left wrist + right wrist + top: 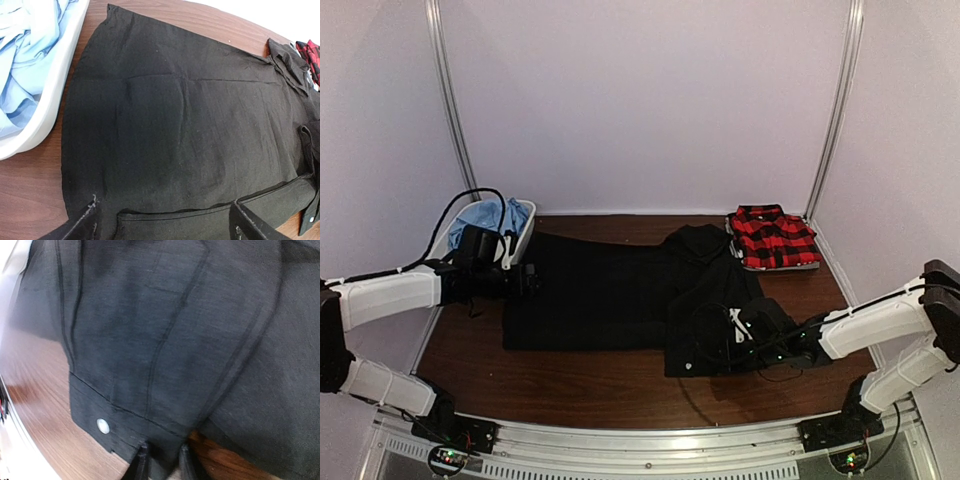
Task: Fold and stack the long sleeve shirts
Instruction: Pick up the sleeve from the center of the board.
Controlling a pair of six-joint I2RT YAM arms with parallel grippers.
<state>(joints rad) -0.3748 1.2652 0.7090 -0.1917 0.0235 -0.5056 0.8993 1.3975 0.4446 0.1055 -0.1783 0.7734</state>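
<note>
I'm using the spread-out shirt (610, 295) on the table (570, 385) as my landmark. The bin (527, 232) sits just behind its left end, with a bunched shirt (485, 217) in it. The folded shirt (773, 238) lies behind its right end, just beside the collar.

The black shirt (610, 295) lay spread flat, a sleeve folded over its right end, the white-buttoned cuff (125, 422) pinched in my right fingers (141, 462). Just beyond its right end sat the red-and-black plaid shirt (773, 238), folded square. Off its far-left corner the light blue shirt (488, 216) lay crumpled.
</note>
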